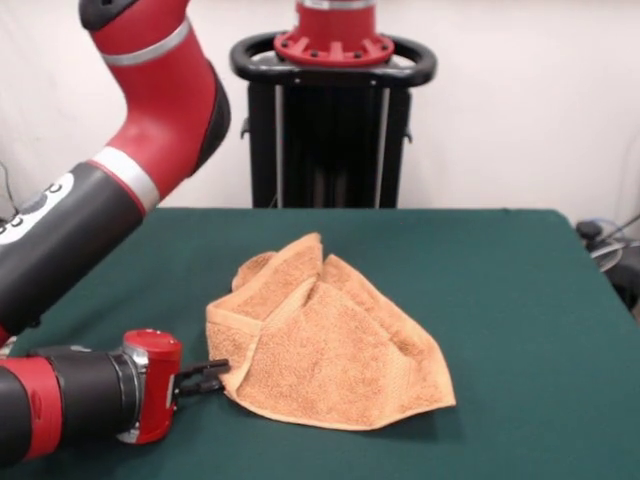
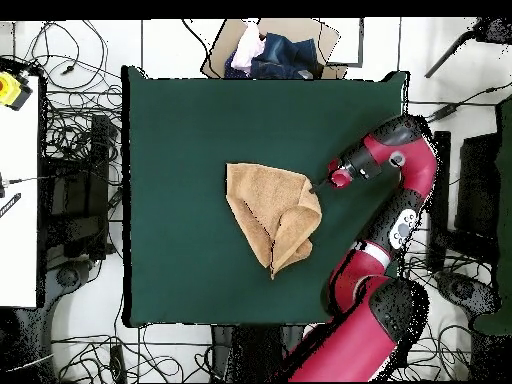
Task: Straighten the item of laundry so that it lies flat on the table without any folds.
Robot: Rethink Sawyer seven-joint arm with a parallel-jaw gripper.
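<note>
While jaws (image 1: 212, 377) touch folded towel (image 1: 325, 340) edge, overhead shows clothing box (image 2: 272, 50).

towel (image 2: 270, 212): crumpled, mid-table (image 2: 180, 150) | claw (image 2: 318, 186): touching towel's edge

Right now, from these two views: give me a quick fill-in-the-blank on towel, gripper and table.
1. The towel is ____, with layers folded over each other, not flat.
2. The gripper is at the towel's ____, low over the table.
3. The table top is dark ____.
4. In the overhead view, a cardboard box of ____ sits beyond the table's far edge.

Missing words: crumpled; edge; green; clothes
</note>
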